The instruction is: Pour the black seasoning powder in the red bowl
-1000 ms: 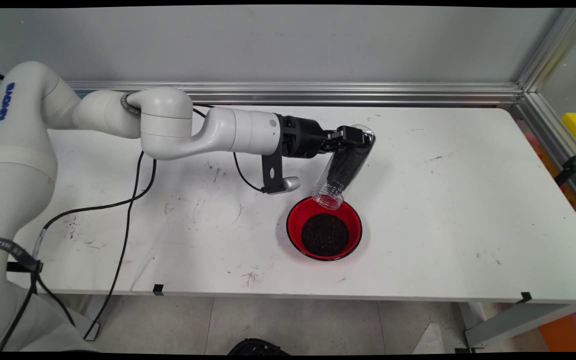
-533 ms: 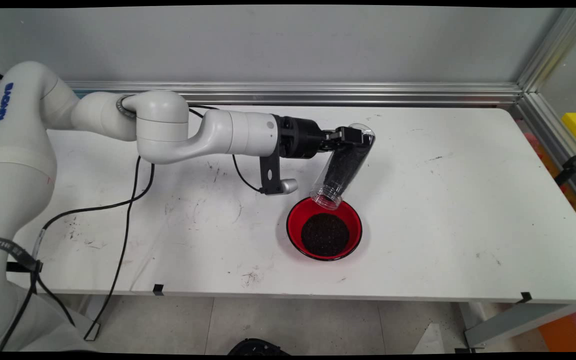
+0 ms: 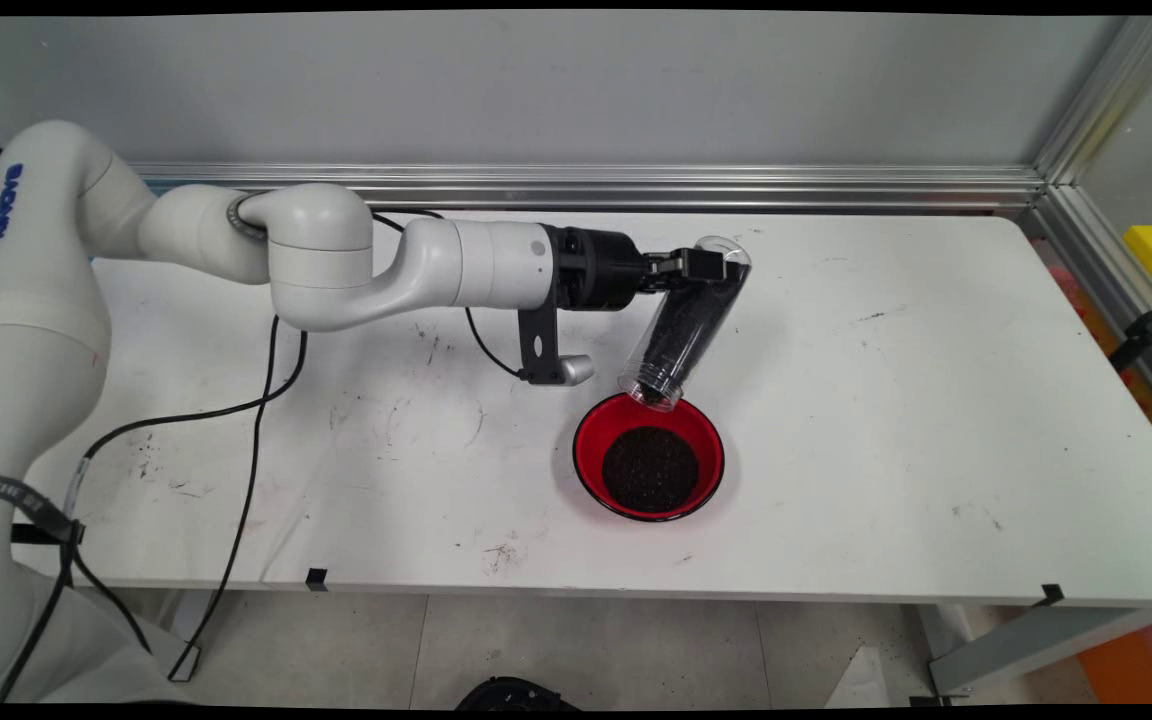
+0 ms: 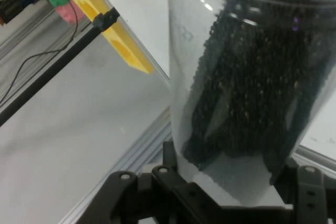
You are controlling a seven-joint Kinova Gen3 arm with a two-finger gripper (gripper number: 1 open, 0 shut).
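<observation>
My gripper (image 3: 708, 266) clenched on a tilted jar (image 3: 684, 325) of black grains, mouth over the red bowl (image 3: 648, 457) at 12 o'clock.

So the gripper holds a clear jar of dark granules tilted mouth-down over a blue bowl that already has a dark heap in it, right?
Not quite: the bowl is red, not blue, as the main view shows. The rest holds: the gripper grips the clear jar of dark granules near its base, tilted with its mouth down over the bowl's far rim, and a dark heap lies in the bowl.
</observation>
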